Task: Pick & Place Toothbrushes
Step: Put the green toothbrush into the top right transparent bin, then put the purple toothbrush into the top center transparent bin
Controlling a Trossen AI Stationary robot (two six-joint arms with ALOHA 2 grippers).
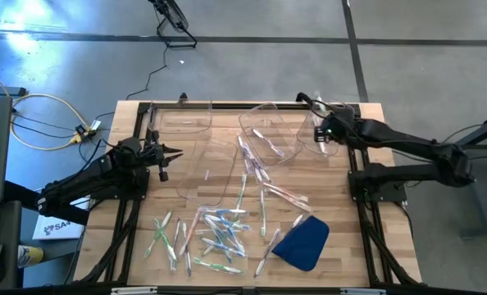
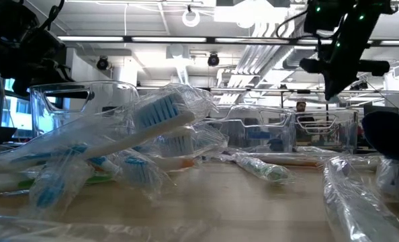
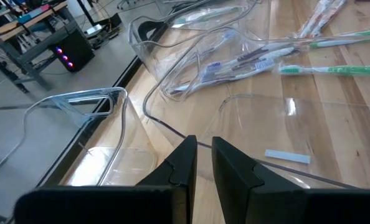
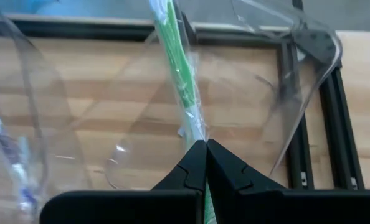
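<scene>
- Above the clear plastic bin [image 4: 284,93] at the table's far right corner, my right gripper [image 4: 205,144] is clamped on a slim green-and-white wrapped toothbrush [image 4: 179,74].
- Left of this bin, over another clear bin [image 3: 247,124], my left gripper [image 3: 200,144] holds nothing, jaws slightly apart.
- Nearer than this bin, many toothbrushes [image 1: 215,233] lie loose on the wood.

toothbrushes [image 1: 215,238] lay scattered across the table's [image 1: 375,246] near half, a cloth [image 1: 302,242] to their right; clear bins [image 1: 207,168] stood behind them, one bin [image 1: 268,135] holding a single brush.
</scene>
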